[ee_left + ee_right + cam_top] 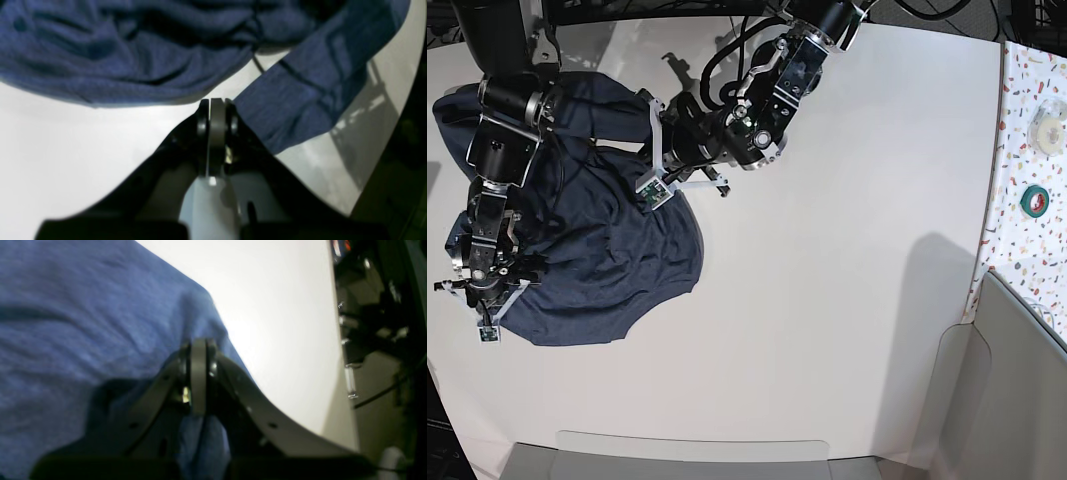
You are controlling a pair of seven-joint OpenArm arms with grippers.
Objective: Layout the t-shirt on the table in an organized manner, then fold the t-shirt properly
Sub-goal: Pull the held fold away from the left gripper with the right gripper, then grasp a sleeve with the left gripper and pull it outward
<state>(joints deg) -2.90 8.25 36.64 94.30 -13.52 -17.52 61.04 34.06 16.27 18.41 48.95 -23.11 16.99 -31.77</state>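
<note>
Bench: plain white bench (827,300) fills most of the base view, bare on the side away from both arms.
T-shirt: the t-shirt (597,250) lies bunched and rumpled at one end of the bench, under and between the two tools; no lettering shows.
Left tool: the left tool (216,101) has its jaws pressed together with nothing clearly between them; it hangs over bare bench, a rumpled fold just ahead of it and a flat band of cloth, perhaps a sleeve, just beside it.
Right tool: the right tool (198,341) is closed at the garment's edge, with cloth under and beside it; whether any fabric is pinched I cannot tell.
Step in hand: laying out, by my reading; the shirt is far from flat and no fold has begun.
Next move: probably each tool must take a separate edge or corner and draw them apart, spreading the cloth toward the bare bench.
</note>
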